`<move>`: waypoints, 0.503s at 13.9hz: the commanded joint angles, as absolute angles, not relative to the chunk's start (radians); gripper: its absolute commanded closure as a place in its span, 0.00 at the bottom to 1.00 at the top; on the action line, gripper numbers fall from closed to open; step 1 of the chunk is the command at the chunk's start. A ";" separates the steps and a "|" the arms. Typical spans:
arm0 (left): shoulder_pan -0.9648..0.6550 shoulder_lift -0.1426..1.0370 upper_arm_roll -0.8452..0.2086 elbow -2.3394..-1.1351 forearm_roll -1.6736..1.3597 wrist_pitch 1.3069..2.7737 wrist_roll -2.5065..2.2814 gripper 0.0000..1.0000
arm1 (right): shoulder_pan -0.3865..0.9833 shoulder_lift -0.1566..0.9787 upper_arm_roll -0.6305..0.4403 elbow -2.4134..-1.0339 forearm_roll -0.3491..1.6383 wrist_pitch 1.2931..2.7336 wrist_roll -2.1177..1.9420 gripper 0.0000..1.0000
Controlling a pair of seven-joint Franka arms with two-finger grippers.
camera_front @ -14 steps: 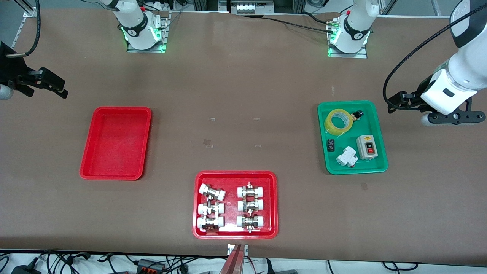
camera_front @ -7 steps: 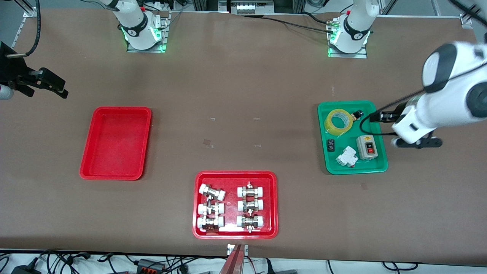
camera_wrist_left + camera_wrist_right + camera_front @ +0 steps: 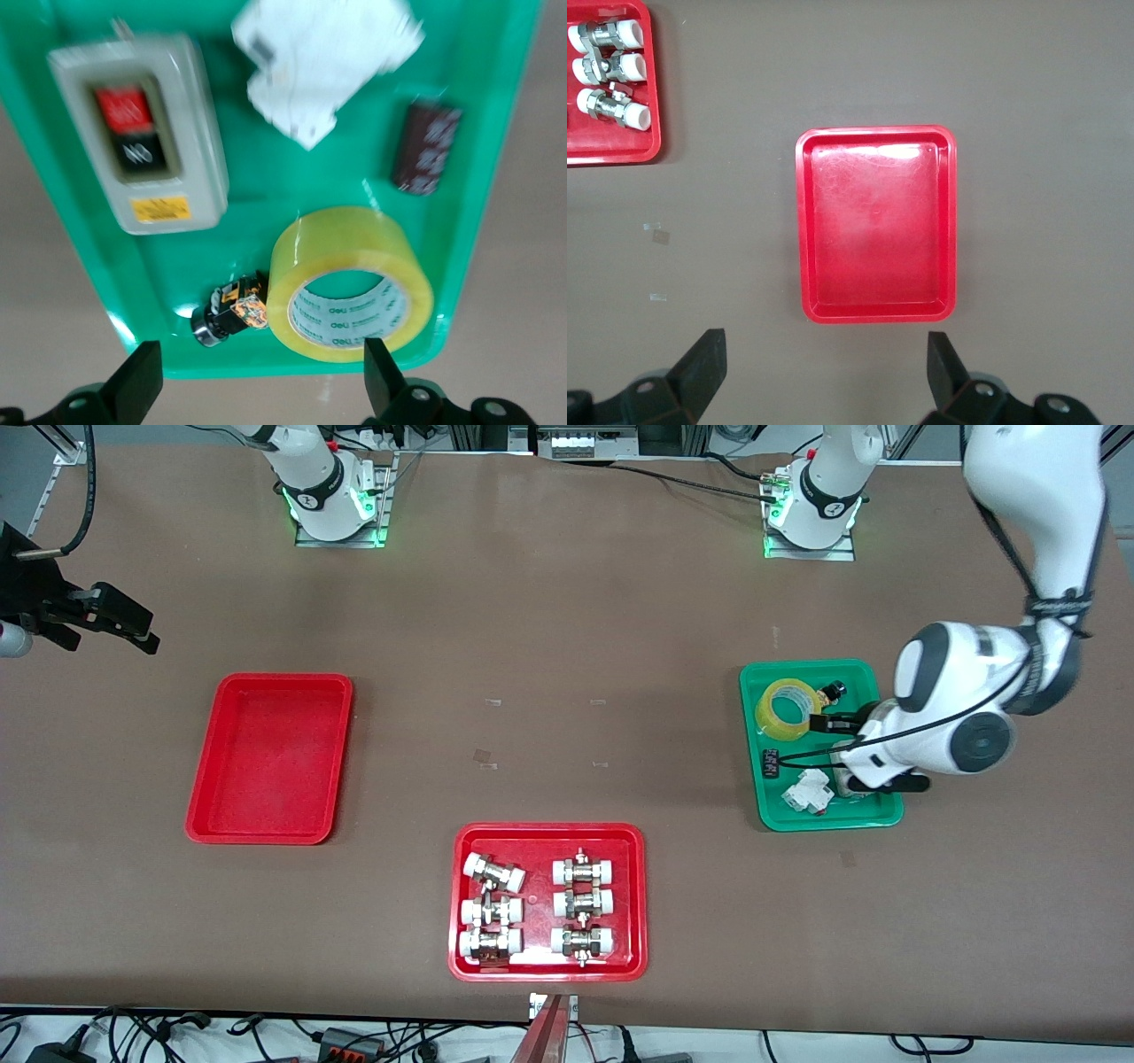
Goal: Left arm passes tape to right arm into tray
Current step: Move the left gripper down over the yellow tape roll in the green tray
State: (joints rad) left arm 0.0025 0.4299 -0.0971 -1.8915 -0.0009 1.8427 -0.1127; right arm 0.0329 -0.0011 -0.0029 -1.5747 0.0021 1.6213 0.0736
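Left gripper (image 3: pixel 257 390) is over the green tray (image 3: pixel 755 779), jaws wide, nothing held. Its wrist view shows the tape (image 3: pixel 352 283) lying flat in that tray beside a small black part (image 3: pixel 230 312); the front view shows the fingers sticking out past the arm. Right gripper (image 3: pixel 824 376) waits spread wide, holding nothing, over the bare red tray (image 3: pixel 804 221) at the right arm's end of the table.

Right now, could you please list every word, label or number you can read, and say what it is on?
None reads clearly.
Tape: blue print on the white core, too blurred.
Switch box: markings on the red and black buttons, and a yellow label, unreadable.
Dark capacitor: print too blurred.
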 commanded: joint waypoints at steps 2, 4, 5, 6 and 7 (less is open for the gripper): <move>0.000 0.414 -0.100 -1.968 -0.023 1.862 -0.123 0.00 | 0.035 -0.002 0.000 -1.560 -0.008 1.609 0.066 0.00; -0.003 0.452 -0.100 -1.970 -0.023 1.858 -0.124 0.00 | 0.035 -0.003 0.000 -1.560 -0.008 1.609 0.066 0.00; -0.002 0.477 -0.100 -1.970 -0.023 1.856 -0.124 0.00 | 0.035 -0.003 0.000 -1.560 -0.008 1.609 0.066 0.00; -0.002 0.483 -0.100 -1.968 -0.023 1.858 -0.124 0.00 | 0.035 -0.003 0.000 -1.560 -0.008 1.609 0.066 0.00; -0.003 0.486 -0.100 -1.968 -0.023 1.858 -0.126 0.00 | 0.035 -0.005 0.000 -1.560 -0.008 1.609 0.066 0.00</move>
State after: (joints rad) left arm -0.0008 0.4693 -0.0977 -1.9705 -0.0013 1.8535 -0.1163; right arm 0.0330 -0.0012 -0.0028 -1.5741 0.0021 1.6213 0.0736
